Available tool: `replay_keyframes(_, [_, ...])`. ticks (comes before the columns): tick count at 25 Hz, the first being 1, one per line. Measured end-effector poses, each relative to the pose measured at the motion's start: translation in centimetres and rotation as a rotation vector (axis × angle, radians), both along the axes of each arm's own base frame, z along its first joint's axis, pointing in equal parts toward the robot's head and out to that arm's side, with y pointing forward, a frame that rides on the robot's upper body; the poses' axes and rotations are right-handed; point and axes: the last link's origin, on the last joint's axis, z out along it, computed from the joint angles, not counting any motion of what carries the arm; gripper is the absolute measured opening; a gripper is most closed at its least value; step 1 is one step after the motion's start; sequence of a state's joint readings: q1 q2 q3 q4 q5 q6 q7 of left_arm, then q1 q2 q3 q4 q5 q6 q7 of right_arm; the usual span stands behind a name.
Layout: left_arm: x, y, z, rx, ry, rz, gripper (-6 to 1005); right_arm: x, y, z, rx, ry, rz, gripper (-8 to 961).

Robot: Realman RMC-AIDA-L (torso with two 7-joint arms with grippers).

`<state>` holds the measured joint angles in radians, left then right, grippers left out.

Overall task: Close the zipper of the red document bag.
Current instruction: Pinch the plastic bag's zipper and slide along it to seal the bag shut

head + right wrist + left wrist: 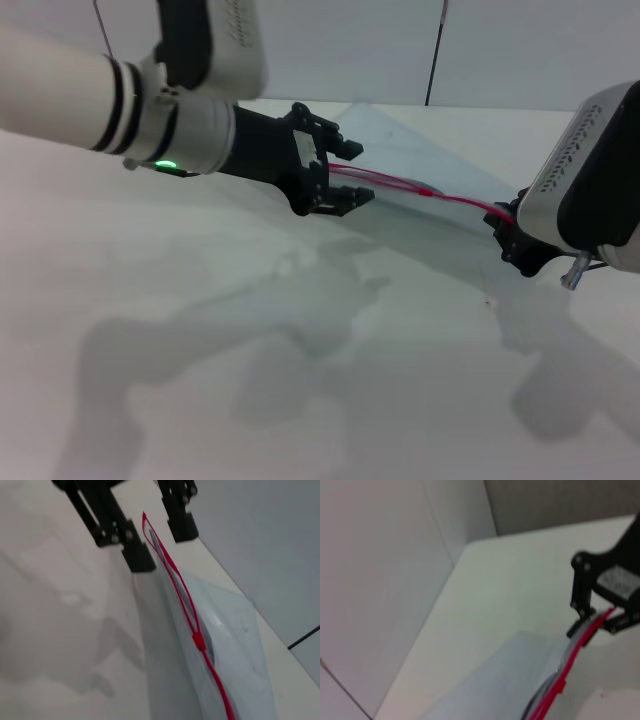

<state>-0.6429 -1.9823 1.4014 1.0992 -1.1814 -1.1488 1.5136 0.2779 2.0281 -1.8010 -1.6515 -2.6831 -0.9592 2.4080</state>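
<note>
The zipper (440,195) runs as a thin red line along the raised long edge of the red document bag (420,150), a pale translucent pouch whose far part rests on the white tabletop (250,350) while the red edge is held up between the two arms. That edge runs crosswise in front of the robot, one end at the left claw (335,175) and the other at the right claw (508,222). In the right wrist view the two red tracks (172,570) stand apart in a narrow loop from the left end up to the slider (199,641), then run joined as a single line toward the right claw, so the open stretch seems to lie on the left claw's side. The left claw stands wide, its fingers (135,550) either side of the bag's end without clearly touching it. The right claw looks closed onto the zipper's other end, as the left wrist view also suggests. The slider sits between the claws, nearer the right one in the head view, and closing probably calls for drawing it leftward along the edge.
</note>
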Motion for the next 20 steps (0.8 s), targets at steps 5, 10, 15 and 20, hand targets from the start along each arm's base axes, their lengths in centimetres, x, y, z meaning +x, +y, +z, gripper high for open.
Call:
replay_keyframes(5, [1.0,0.2,-0.6,0.014,0.086,-0.058,545,-0.5,-0.4,-0.1,-0.01,0.002,0.011,49])
replay_keyframes(10, [2.5,-0.1,-0.8,0.035,0.132,-0.121,544,-0.5,-0.5,-0.1,-0.016,0.0,0.01,48])
replay_keyframes(15, [3.2,-0.3,-0.7,0.043,0.118,-0.145,544,-0.7,-0.5,-0.1,-0.016,0.0,0.014,47])
replay_keyframes(20, [3.1,-0.8,-0.7,0.05,0.064,-0.191,543,-0.9,-0.5,-0.1,-0.021,0.022,0.011,47])
